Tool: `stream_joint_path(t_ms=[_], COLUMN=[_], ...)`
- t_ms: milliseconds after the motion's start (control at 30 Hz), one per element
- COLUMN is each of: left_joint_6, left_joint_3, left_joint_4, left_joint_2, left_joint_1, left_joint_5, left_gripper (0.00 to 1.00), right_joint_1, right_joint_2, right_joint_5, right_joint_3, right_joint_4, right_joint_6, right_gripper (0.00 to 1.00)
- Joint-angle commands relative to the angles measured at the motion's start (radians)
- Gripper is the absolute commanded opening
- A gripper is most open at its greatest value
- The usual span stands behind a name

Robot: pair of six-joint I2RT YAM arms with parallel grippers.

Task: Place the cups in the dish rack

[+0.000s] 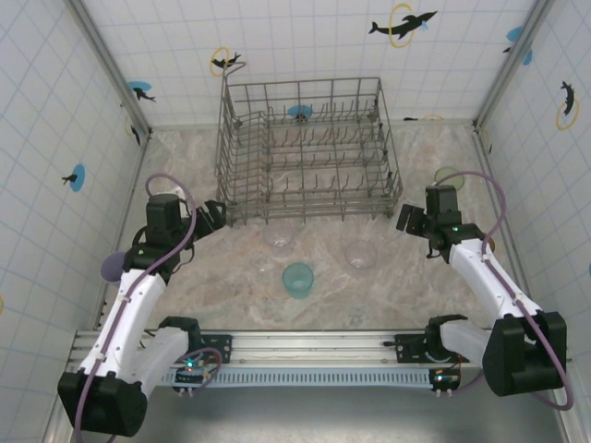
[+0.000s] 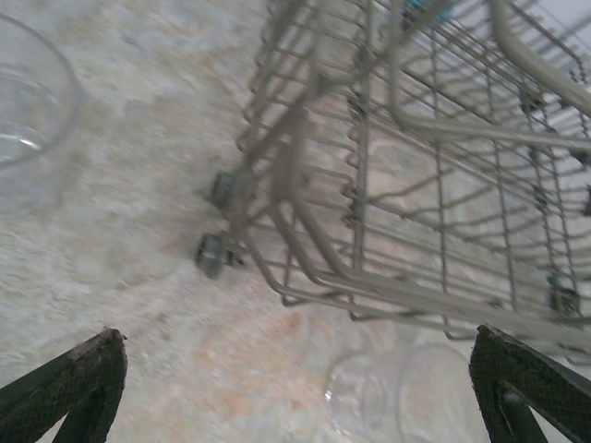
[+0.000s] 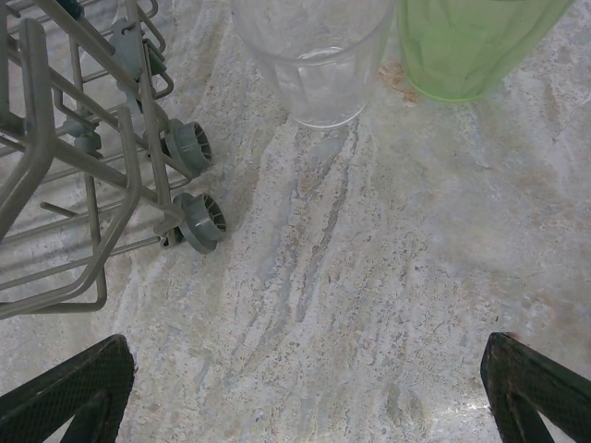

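The dish rack (image 1: 305,189) stands at the far middle of the surface (image 1: 397,295). A teal cup (image 1: 297,279) and two clear cups (image 1: 362,252) stand before it. The left fingers (image 2: 74,383) and the right fingers (image 3: 78,388) are wide open and empty, each near a front corner of the rack.

The marbled table (image 1: 231,300) is carrying the dish rack (image 1: 309,152) on its far half. In front of it a teal cup (image 1: 297,279), a clear cup (image 1: 278,236) and a second clear cup (image 1: 362,253) are standing apart. A light green cup (image 1: 450,176) is standing to the right of the rack.
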Motion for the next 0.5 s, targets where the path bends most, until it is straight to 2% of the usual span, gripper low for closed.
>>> stream_joint_path(t_ms=[0, 300, 467], left_joint_6=[-0.045, -0.106, -0.145], left_joint_3=[0.023, 0.001, 0.015], left_joint_4=[-0.082, -0.087, -0.100], left_joint_2=[-0.024, -0.022, 0.040], left_joint_1=[-0.042, -0.208, -0.369], left_joint_5=[0.065, 0.035, -0.001], left_gripper=[0.98, 0.98, 0.98], right_joint_1=[0.007, 0.025, 0.034], right_joint_2=[-0.020, 0.009, 0.018], right_joint_5=[-0.011, -0.010, -0.001], right_joint_3=[0.031, 0.058, 0.064], right_joint_4=[-0.012, -0.031, -0.030], right_joint_6=[0.016, 0.028, 0.039], right_gripper=[1.00, 1.00, 1.00])
